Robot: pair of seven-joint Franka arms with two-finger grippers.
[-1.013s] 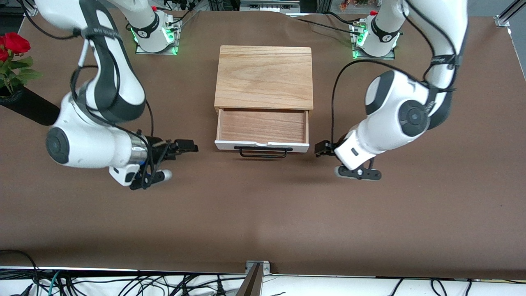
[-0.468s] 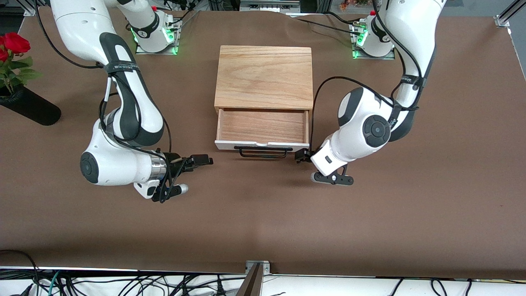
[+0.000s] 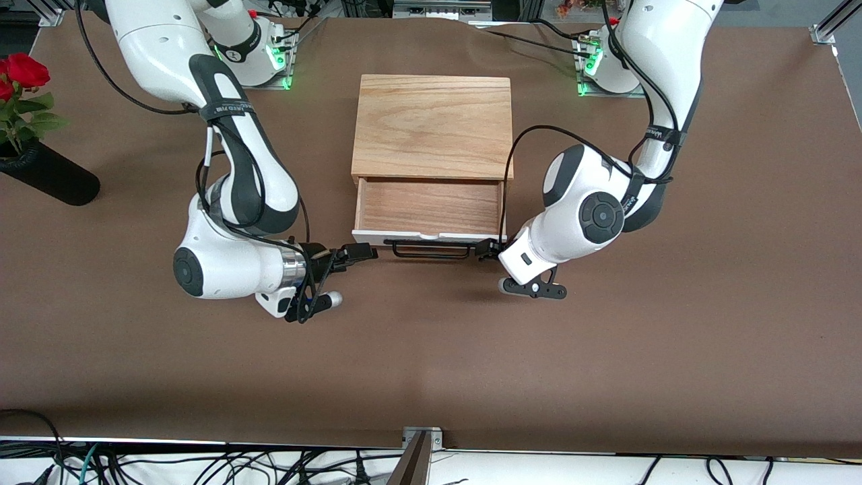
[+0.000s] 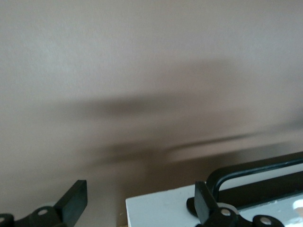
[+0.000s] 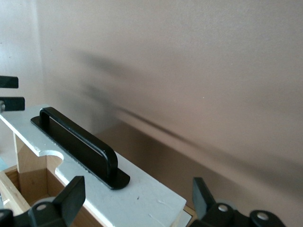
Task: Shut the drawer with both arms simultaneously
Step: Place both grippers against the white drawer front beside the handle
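Observation:
The drawer (image 3: 429, 205) stands pulled out of the light-oak box (image 3: 432, 124), its white front panel (image 3: 377, 236) and black wire handle (image 3: 431, 250) facing the front camera. My right gripper (image 3: 360, 252) is open at the panel's end toward the right arm. In the right wrist view its fingers (image 5: 71, 195) straddle the white panel (image 5: 142, 198) beside the handle (image 5: 78, 142). My left gripper (image 3: 486, 248) is open at the panel's other end. In the left wrist view its fingertips (image 4: 75, 201) flank the panel's corner (image 4: 161, 208), with the handle (image 4: 255, 175) close by.
A black vase with red roses (image 3: 40, 175) lies at the right arm's end of the table. The brown table (image 3: 431, 364) stretches bare from the drawer toward the front camera. Cables run along the table's front edge (image 3: 202, 465).
Both arms have swung inward from either side. Each gripper now sits at one end of the drawer's white front panel. The drawer is as far out as before.

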